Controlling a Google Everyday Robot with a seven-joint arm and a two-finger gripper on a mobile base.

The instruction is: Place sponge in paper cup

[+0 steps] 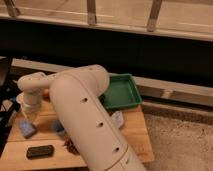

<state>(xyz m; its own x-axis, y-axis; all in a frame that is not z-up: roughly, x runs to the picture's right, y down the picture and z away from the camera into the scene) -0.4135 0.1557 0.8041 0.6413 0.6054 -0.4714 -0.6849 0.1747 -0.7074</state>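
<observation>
The sponge (27,129), a small blue-grey block, lies on the wooden table (132,131) near its left end. My gripper (30,118) hangs tilted down from the white wrist, directly over the sponge and at or just above its top. The big white arm crosses the middle of the view. The paper cup (19,99) shows only as a white rim just left of the wrist, behind the sponge; the arm hides most of it.
A black rectangular block (40,151) lies near the table's front left. A small blue cup (59,128) stands right of the sponge and a pale cloth (117,119) lies further right. A green tray (120,93) sits at the back right. Small dark-red bits (70,146) lie beside the arm.
</observation>
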